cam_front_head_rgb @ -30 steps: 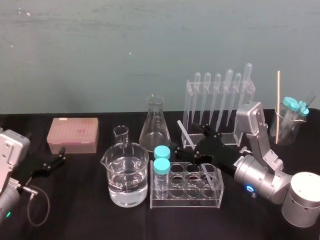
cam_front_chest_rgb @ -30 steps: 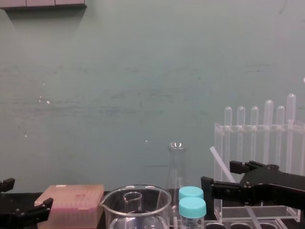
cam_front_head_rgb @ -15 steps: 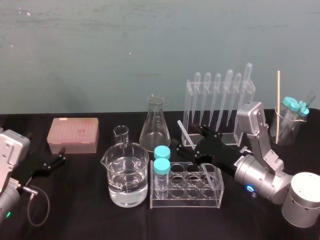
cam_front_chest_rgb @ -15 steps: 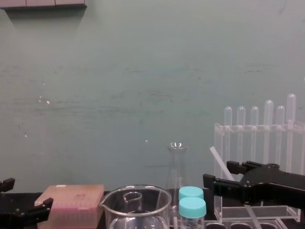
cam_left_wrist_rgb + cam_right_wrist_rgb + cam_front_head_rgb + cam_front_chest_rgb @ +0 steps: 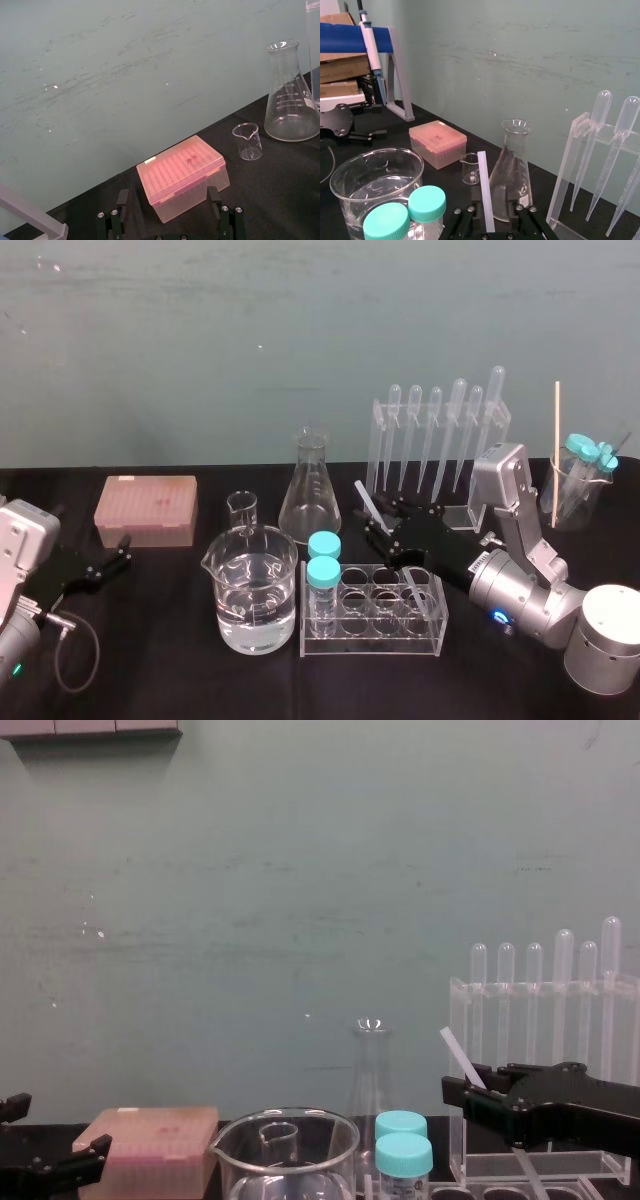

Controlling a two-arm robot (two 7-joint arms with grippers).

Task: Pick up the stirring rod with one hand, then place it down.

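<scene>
The head camera is looking down on the table (image 5: 150,640) from above; the chest camera is looking level, close behind the beaker (image 5: 285,1145). Both wrist cameras are sitting low, facing the wall (image 5: 125,60), sharing the flask (image 5: 512,170) and pink box (image 5: 182,175).

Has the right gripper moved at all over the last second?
Yes. The right gripper is closing on the stirring rod: in the chest view its near finger went right, away from the teal-capped vials toward the pipette rack.
</scene>
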